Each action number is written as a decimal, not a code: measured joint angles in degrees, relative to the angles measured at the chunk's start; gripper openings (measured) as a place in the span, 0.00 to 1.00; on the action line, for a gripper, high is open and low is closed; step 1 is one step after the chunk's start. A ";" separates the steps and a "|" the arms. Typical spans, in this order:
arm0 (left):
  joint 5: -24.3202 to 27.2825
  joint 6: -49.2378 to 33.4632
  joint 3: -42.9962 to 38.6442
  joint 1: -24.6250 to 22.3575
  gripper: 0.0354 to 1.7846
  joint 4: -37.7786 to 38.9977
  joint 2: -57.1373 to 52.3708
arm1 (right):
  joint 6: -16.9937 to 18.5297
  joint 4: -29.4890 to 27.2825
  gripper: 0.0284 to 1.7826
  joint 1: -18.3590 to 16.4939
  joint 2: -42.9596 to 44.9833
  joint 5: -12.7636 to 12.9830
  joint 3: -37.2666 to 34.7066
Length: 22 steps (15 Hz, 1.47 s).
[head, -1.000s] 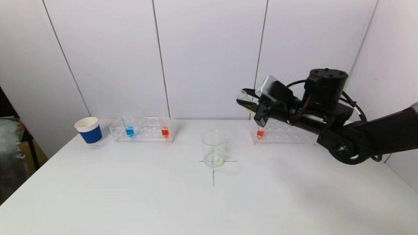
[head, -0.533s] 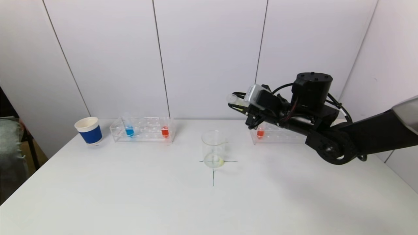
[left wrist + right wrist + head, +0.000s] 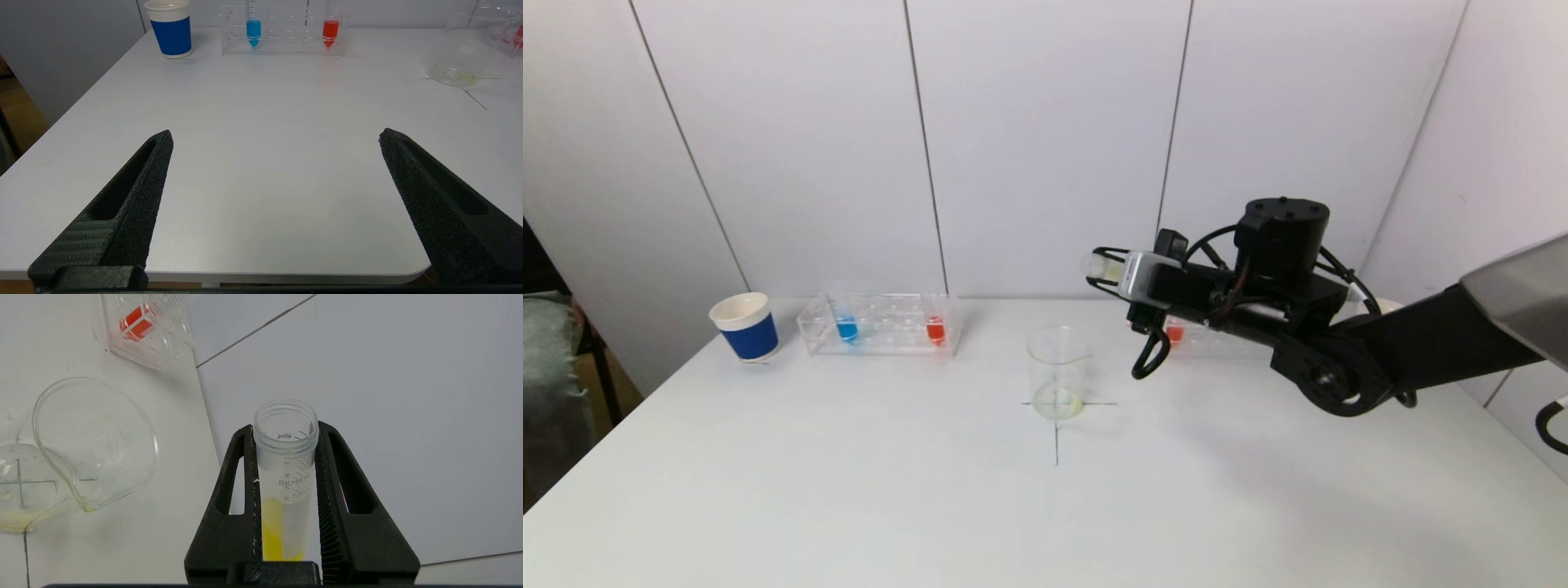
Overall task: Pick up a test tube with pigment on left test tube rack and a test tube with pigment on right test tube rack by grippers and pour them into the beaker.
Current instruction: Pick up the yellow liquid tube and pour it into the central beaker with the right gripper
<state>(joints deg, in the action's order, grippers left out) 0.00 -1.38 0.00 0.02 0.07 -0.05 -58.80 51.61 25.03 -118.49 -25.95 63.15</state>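
My right gripper (image 3: 1107, 268) is shut on a clear test tube (image 3: 286, 473) with yellow pigment. It holds the tube nearly level, mouth (image 3: 1092, 265) pointing left, above and to the right of the glass beaker (image 3: 1058, 371). The beaker stands at the table's middle with a little yellowish liquid at its bottom; it also shows in the right wrist view (image 3: 90, 441). The left rack (image 3: 880, 324) holds a blue tube (image 3: 846, 327) and a red tube (image 3: 935, 328). The right rack (image 3: 1225, 339) holds a red tube (image 3: 1174, 331). My left gripper (image 3: 276, 139) is open and empty over the table's near edge.
A blue and white paper cup (image 3: 745, 327) stands left of the left rack. A black cross (image 3: 1057, 425) is drawn on the white table under the beaker. A panelled wall rises just behind the racks. The right arm (image 3: 1413, 347) reaches over the right rack.
My right gripper has moved left towards the beaker and turned, bringing the yellow tube from tilted to nearly level. The beaker and racks have not moved.
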 joint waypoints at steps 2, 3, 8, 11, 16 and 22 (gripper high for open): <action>0.00 0.00 0.00 0.00 0.99 0.00 0.00 | -1.27 0.04 0.24 0.05 -0.37 -0.37 0.18; 0.00 0.00 0.00 0.00 0.99 0.00 0.00 | -1.78 0.10 0.24 0.07 -0.52 -0.87 0.28; 0.00 0.01 0.00 0.00 0.99 0.00 0.00 | -7.52 0.06 0.24 0.35 -1.77 -2.51 1.02; 0.00 0.00 0.00 0.00 0.99 0.00 0.00 | -8.68 0.34 0.24 1.01 -2.34 -2.55 1.01; 0.00 0.01 0.00 0.00 0.99 0.00 0.00 | -11.46 0.52 0.24 1.32 -3.08 -2.93 0.88; 0.00 0.01 0.00 0.00 0.99 0.00 0.00 | -16.15 0.39 0.24 0.96 -3.89 -3.69 1.13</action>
<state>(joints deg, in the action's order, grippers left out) 0.00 -1.37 0.00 0.02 0.07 -0.05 -74.95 52.01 25.99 -122.38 -29.65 64.28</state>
